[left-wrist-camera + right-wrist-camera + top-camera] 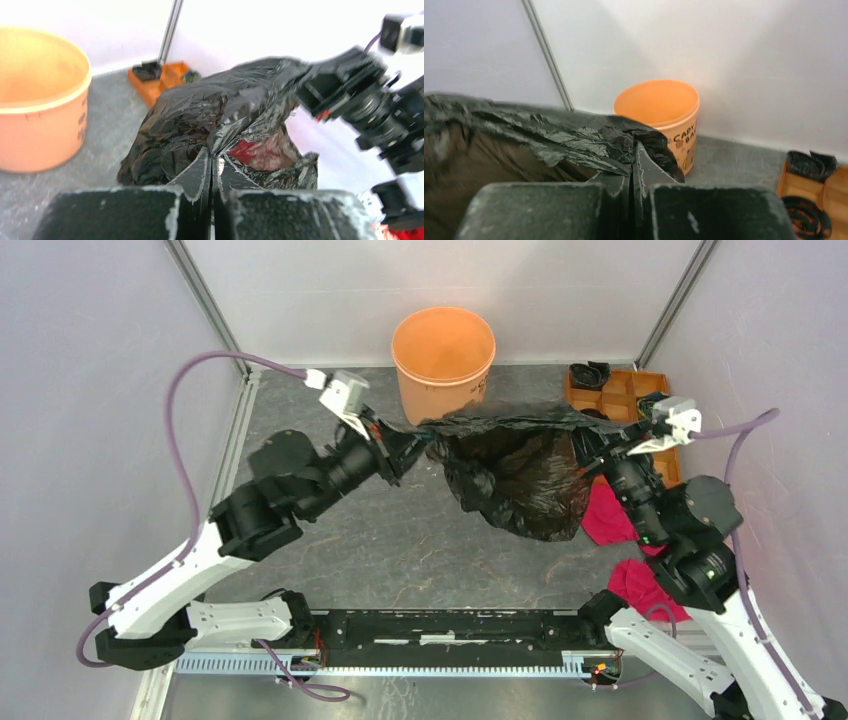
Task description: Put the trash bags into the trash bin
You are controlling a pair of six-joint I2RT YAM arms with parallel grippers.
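The black trash bag (520, 475) hangs stretched in the air between my two grippers, its mouth pulled wide and its body sagging toward the table. My left gripper (418, 438) is shut on the bag's left edge (220, 125). My right gripper (590, 445) is shut on its right edge (574, 137). The orange trash bin (444, 358) stands upright and open at the back, just behind the bag's left end. It also shows in the left wrist view (40, 100) and the right wrist view (664, 112).
An orange-brown compartment tray (625, 395) with small black rolls sits at the back right. A pink-red cloth (625, 540) lies under my right arm. Frame posts stand at both back corners.
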